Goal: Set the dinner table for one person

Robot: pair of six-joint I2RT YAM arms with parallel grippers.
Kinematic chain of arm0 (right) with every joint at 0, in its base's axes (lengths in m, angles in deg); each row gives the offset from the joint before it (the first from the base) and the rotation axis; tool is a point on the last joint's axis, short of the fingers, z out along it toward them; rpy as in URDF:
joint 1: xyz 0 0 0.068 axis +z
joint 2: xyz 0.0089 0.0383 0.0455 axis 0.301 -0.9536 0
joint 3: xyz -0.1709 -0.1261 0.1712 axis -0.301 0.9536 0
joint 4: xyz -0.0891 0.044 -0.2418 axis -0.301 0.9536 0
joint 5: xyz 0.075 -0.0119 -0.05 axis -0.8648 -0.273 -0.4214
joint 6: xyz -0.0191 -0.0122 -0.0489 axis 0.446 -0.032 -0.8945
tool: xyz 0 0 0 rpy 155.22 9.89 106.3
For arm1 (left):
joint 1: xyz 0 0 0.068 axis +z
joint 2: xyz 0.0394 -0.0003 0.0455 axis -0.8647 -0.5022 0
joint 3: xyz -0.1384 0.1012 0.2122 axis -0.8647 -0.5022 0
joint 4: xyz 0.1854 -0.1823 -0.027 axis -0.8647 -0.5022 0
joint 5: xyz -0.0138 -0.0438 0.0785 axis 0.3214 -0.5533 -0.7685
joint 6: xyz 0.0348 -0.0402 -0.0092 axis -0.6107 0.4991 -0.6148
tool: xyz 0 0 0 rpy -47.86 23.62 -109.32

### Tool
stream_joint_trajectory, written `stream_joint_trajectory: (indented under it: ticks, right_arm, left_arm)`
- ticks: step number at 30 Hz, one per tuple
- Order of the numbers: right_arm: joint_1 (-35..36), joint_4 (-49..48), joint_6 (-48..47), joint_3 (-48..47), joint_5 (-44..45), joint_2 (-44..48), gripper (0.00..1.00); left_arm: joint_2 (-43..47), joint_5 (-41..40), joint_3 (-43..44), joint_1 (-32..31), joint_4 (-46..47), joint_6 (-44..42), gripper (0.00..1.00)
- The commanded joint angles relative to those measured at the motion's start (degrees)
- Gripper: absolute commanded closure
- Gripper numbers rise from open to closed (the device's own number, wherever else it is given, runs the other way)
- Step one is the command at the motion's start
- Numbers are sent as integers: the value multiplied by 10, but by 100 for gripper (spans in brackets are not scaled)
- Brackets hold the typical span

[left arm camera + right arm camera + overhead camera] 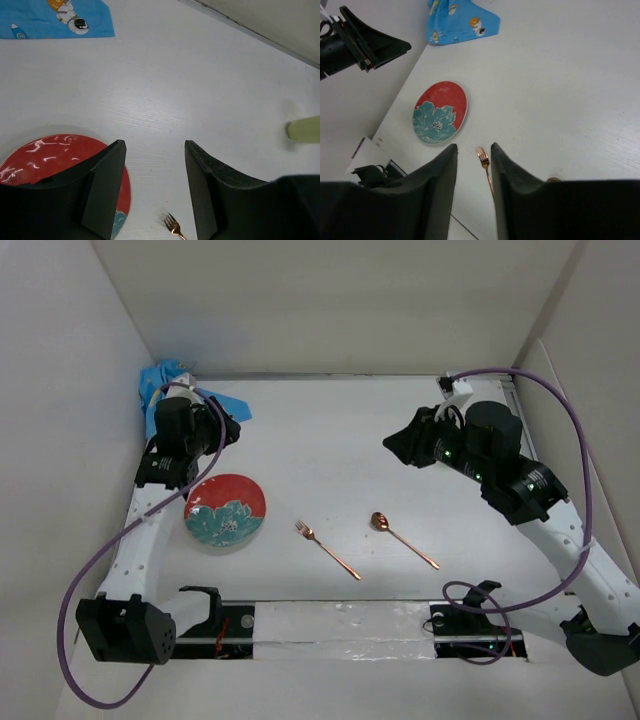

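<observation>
left hand (154,145) and right hand (473,146) open, empty; best to pinch one edge of blue cartoon-printed cloth placemat (158,385), upper left.

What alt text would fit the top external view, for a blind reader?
From above, a white table holds a red plate with a teal flower at left, then a copper fork and spoon to its right. A crumpled blue cloth lies in the far left corner; the left gripper and right gripper hover empty.
</observation>
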Motion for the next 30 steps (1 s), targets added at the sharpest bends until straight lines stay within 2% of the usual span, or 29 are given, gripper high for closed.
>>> stream_joint_trajectory:
  ticks: [1, 2, 3, 4, 6, 7, 9, 10, 11, 15, 16, 19, 21, 24, 25, 26, 28, 29, 30]
  right_arm:
    - [-7, -32, 4, 6, -1, 2, 73]
    - [-13, -35, 5, 7, -11, -1, 84]
    - [-18, -37, 3, 8, -16, -7, 100]
    - [-18, -39, 3, 7, -21, -11, 100]
    - [-25, -48, 3, 10, -32, -19, 100]
    - [-25, -58, 3, 15, -35, -22, 100]
    - [-30, -67, 2, 22, -42, -25, 100]
    - [-30, -75, 2, 25, -44, -28, 100]
    - [-30, -75, 2, 24, -49, -32, 100]
    - [-36, -75, -9, 25, -42, -44, 100]
    - [-41, -75, -11, 27, -42, -46, 100]
    - [-56, -74, -14, 31, -48, -48, 100]
    - [-62, -71, -15, 31, -52, -47, 100]
    - [-68, -63, -17, 39, -53, -45, 100]
    - [-68, -62, -16, 45, -52, -42, 100]
    - [-68, -64, -15, 51, -56, -42, 100]
    - [-68, -65, -13, 66, -62, -36, 100]
    - [-68, -65, -12, 69, -67, -35, 100]
    - [-68, -64, -11, 76, -65, -33, 100]
  left_arm:
    - [-21, -20, 44, -1, 22, 22, 52]
    - [-42, -26, 58, 8, 24, 27, 52]
    - [-50, -19, 66, 16, 28, 33, 52]
    - [-62, -10, 72, 25, 32, 39, 54]
    - [-101, -41, 101, 25, 40, 53, 60]
    - [-116, -51, 113, 25, 39, 59, 76]
    - [-159, -50, 151, 25, 37, 60, 97]
    - [-172, -43, 162, 25, 36, 56, 100]
    - [-191, -36, 180, 16, 29, 55, 100]
    - [-221, -50, 191, -82, 13, 7, 100]
    - [-232, -57, 191, -127, 4, 6, 100]
    - [-273, -86, 157, -163, -13, 26, 100]
    - [-270, -88, 128, -148, 10, 49, 100]
    - [-255, -80, 95, -77, 50, 90, 83]
    - [-253, -79, 92, -58, 59, 99, 71]
    - [-254, -78, 92, -24, 73, 111, 66]
    - [-263, -84, 102, 6, 76, 117, 56]
    - [-277, -90, 114, 20, 71, 125, 55]
    - [-292, -107, 119, 69, 70, 139, 54]
